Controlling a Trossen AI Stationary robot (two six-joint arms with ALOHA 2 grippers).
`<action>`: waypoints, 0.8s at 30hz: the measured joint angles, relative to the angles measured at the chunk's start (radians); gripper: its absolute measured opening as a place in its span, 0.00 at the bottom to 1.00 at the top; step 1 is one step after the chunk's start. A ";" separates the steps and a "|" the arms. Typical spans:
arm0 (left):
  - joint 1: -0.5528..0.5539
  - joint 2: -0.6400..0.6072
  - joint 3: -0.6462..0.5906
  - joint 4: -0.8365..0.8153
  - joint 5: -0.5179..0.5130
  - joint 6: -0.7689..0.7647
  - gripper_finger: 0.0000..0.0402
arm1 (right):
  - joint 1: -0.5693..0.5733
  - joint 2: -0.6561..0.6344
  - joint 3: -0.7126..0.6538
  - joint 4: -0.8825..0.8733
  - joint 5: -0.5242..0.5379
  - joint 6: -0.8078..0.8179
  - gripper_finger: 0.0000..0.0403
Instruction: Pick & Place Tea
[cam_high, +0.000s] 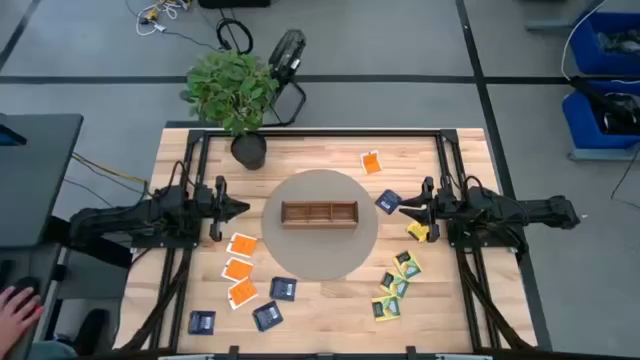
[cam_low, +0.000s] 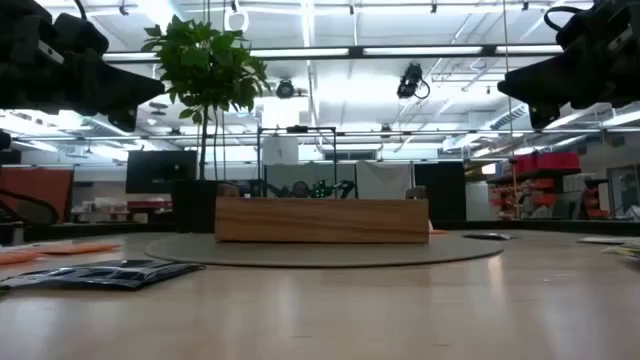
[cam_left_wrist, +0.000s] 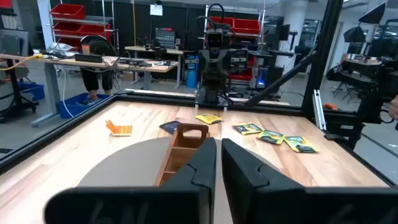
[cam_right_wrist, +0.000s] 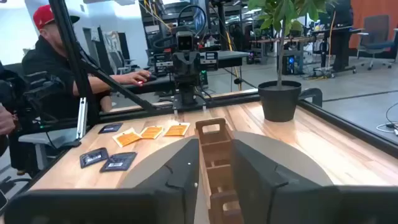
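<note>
Table (cam_high: 320, 300): light wood top, seen from above w/ both arms reaching in from the sides.
Round mat (cam_high: 320, 255): grey disc at centre of table.
Tray (cam_high: 319, 214): long brown wooden tray, three compartments, lying on the mat; no packet visible inside it.
Left gripper (cam_high: 237, 208): held above the table just left of the mat, pointing at the tray; fingers nearly together, only a thin slit between them in the left wrist view, nothing gripped.
Right gripper (cam_high: 405, 208): held above the table just right of the mat, facing the tray; fingers spread apart w/ the tray end showing between them in the right wrist view, nothing gripped.
Orange tea packets (cam_high: 240, 268): three in a column beside the mat's lower-left edge; one more orange packet (cam_high: 371, 162) lies apart, beyond the mat's upper right.
Dark blue tea packets (cam_high: 267, 315): three near the front edge, left of centre; another blue packet (cam_high: 387, 202) beside the mat, close to the right gripper.
Yellow-green tea packets (cam_high: 396, 285): cluster at front right, three, some overlapping; one yellow packet (cam_high: 416, 232) appears to lie under the right arm, partly hidden.
Potted plant (cam_high: 236, 95): leafy, dark pot, at the table's far edge, left of centre.
Person (cam_right_wrist: 50, 56): seated beyond the table behind the left arm, red cap, dark top.
</note>
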 joint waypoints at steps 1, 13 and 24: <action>0.000 0.000 0.000 0.000 0.000 -0.001 0.08 | 0.000 0.000 0.000 0.000 0.000 -0.002 0.25; 0.000 0.000 0.014 0.064 0.000 -0.014 0.08 | 0.000 0.000 0.005 0.075 0.004 -0.064 0.25; 0.000 0.012 0.217 -0.061 -0.021 0.024 0.08 | 0.000 0.007 0.197 -0.078 0.120 -0.131 0.25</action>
